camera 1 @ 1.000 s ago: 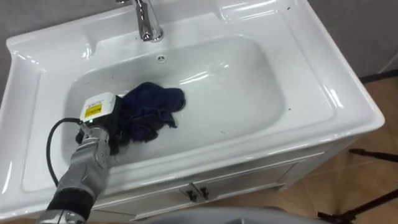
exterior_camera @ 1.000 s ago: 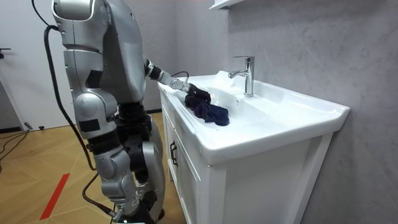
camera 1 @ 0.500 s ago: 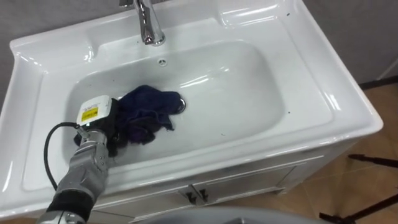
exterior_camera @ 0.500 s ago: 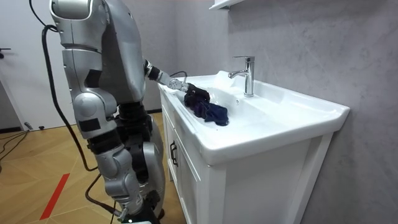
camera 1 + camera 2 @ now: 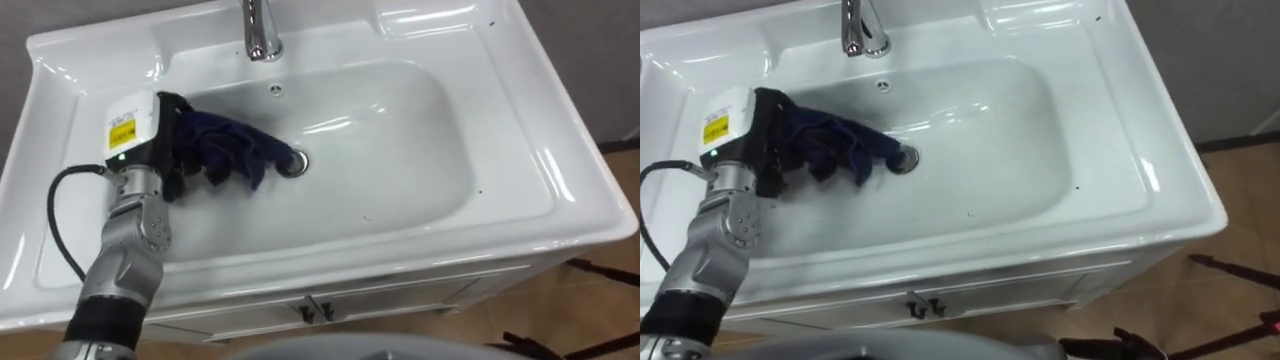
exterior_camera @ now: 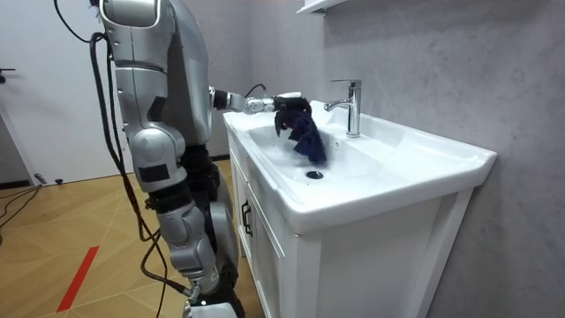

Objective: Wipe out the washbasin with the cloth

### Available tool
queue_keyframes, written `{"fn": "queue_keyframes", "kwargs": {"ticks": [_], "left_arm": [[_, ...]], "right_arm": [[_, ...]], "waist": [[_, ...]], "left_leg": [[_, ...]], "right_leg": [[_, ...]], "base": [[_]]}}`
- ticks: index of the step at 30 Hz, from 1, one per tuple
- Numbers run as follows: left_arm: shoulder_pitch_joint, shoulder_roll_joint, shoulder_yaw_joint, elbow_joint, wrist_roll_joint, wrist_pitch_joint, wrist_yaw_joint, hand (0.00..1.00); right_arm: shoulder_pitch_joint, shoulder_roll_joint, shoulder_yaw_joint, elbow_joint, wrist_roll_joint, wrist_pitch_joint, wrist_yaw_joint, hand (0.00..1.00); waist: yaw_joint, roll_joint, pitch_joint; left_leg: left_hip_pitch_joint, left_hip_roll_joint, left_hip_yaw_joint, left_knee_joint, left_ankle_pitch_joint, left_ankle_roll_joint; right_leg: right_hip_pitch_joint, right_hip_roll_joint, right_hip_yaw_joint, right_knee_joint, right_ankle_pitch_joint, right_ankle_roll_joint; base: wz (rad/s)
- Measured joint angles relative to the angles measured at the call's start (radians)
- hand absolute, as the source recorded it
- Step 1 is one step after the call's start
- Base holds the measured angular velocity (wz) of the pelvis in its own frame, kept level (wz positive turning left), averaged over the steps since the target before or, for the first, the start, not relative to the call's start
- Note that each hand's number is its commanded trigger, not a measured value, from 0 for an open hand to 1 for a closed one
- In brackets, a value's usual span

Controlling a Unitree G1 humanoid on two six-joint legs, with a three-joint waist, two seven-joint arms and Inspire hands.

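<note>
The white vanity cabinet [image 6: 353, 256] stands against a grey wall, and the robot stands at its front, near the end at the room view's left, with its left arm reaching out over the top. The ceramic worktop [image 5: 565, 160] has the basin [image 5: 420, 130] sunk into it, a wide, shallow, pale bowl. A chrome tap [image 5: 262, 35] rises from the back ledge at the bowl's 12 o'clock. The dark blue cloth [image 5: 232, 150] sits over the bowl's 9 to 10 o'clock part. In the room view it hangs in folds from the hand, its lower end above the bowl floor and apart from it. The left hand [image 5: 140, 130] is at the cloth's 9 o'clock end, above the basin's left slope. Its dark fingers [image 5: 172, 140] are curled tight into the bunched upper end of the cloth, holding it. The rest of the cloth trails away from them towards 3 o'clock. The cloth's loose tip ends just beside the round metal drain [image 5: 293, 163], which shows at the tip's 3 o'clock in the middle of the bowl floor. A small overflow hole [image 5: 276, 90] sits on the back wall of the bowl, at 12 o'clock from the drain and just below the tap's base.
</note>
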Motion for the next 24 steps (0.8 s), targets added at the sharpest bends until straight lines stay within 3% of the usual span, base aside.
{"fn": "queue_keyframes", "kwargs": {"ticks": [3,6,15,20,24], "left_arm": [[0.000,-0.004,0.020,-0.028,0.000,-0.027,0.051,1.00],[0.000,-0.005,0.020,-0.034,0.000,-0.039,0.081,1.00],[0.000,-0.001,0.034,-0.036,0.012,-0.050,0.127,1.00],[0.003,0.020,0.059,-0.036,0.010,-0.037,0.152,1.00],[0.010,0.037,0.066,-0.033,0.009,-0.002,0.152,1.00]], "right_arm": [[0.003,0.000,0.000,0.004,0.000,-0.016,-0.003,0.00],[0.008,0.000,0.000,0.008,0.001,-0.021,-0.003,0.00],[0.010,-0.004,0.001,0.018,0.001,-0.018,-0.004,0.00],[0.011,-0.009,0.019,0.025,0.003,-0.003,-0.003,0.00],[0.021,-0.012,0.019,0.025,0.000,0.010,-0.003,0.00]], "waist": [[-0.002,0.005,0.0026],[-0.002,0.013,-0.0009],[0.012,0.025,0.0029],[0.028,0.026,0.0010],[0.037,0.024,-0.0002]], "left_leg": [[0.000,0.000,0.000,-0.001,0.000,0.000],[0.000,0.000,0.000,-0.001,0.000,0.000],[0.000,0.000,-0.001,0.004,-0.002,-0.003],[0.001,0.000,0.003,0.003,-0.002,-0.003],[0.001,0.000,0.003,0.003,-0.002,-0.003]], "right_leg": [[0.000,0.000,0.000,-0.001,0.000,0.000],[0.000,0.001,0.001,0.000,0.000,0.000],[-0.004,0.002,0.016,0.001,0.000,-0.001],[-0.010,0.002,0.024,0.003,0.000,-0.001],[-0.010,0.002,0.023,0.003,0.000,-0.001]], "base": [[0.00],[0.00],[-0.02],[-0.05],[0.00]]}}
